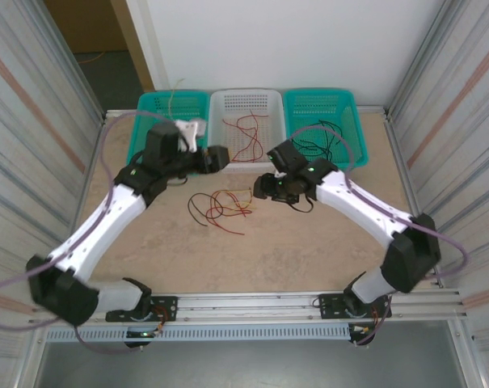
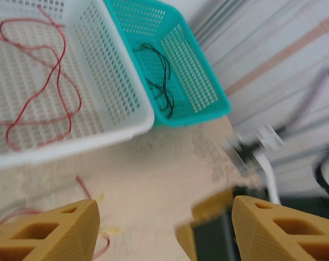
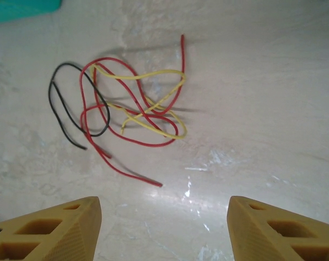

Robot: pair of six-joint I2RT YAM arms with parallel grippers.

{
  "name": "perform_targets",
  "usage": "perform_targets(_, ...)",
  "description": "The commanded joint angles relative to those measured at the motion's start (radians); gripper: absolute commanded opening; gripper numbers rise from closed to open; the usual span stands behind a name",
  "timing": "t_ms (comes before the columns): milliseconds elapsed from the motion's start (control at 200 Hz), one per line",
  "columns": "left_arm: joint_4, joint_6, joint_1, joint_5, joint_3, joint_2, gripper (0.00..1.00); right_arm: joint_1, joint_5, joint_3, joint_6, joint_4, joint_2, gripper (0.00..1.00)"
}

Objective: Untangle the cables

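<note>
Your cables [image 3: 126,109] — a red, black and yellow tangle — lie on the table [image 3: 262,81], just near of the white basket [image 1: 268,105]. Your left gripper [image 2: 164,234] and right gripper [image 3: 164,228] both stand with jaws wide, holding nothing.

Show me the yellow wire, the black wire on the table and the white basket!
Yellow wire [image 3: 142,77]: right wrist view, its upper strand.
Black wire [image 3: 52,100]: right wrist view, loop's left side.
White basket [image 2: 72,145]: left wrist view, front rim.

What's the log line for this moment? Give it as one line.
cables: red, black, yellow, tangled on table | left gripper: open, empty | right gripper: open, empty, facing cables | white basket: two red cables
</note>
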Motion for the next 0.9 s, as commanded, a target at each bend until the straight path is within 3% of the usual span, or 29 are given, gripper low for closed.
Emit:
perform_targets(0, -0.098, -0.029, -0.003, -0.035, -0.158, -0.127, 0.66, 0.026, 0.022, 0.072, -0.081, -0.028, 0.1, 0.61)
perform_targets(261, -0.208, -0.102, 0.0, -0.09, -0.378, -0.354, 0.66, 0.035, 0.001, 0.175, -0.17, -0.011, 0.333, 0.61)
perform_targets(501, -0.231, -0.152, 0.019, -0.113, -0.435, -0.356, 0.63, 0.056, 0.005, 0.205, -0.203, -0.018, 0.419, 0.55)
perform_targets(681, -0.207, -0.165, 0.022, -0.096, -0.427, -0.319, 0.62, 0.069, 0.049, 0.192, -0.207, -0.051, 0.38, 0.18)
perform_targets(897, -0.182, -0.15, 0.023, -0.1, -0.374, -0.276, 0.62, 0.11, 0.176, 0.134, -0.247, -0.115, 0.214, 0.02)
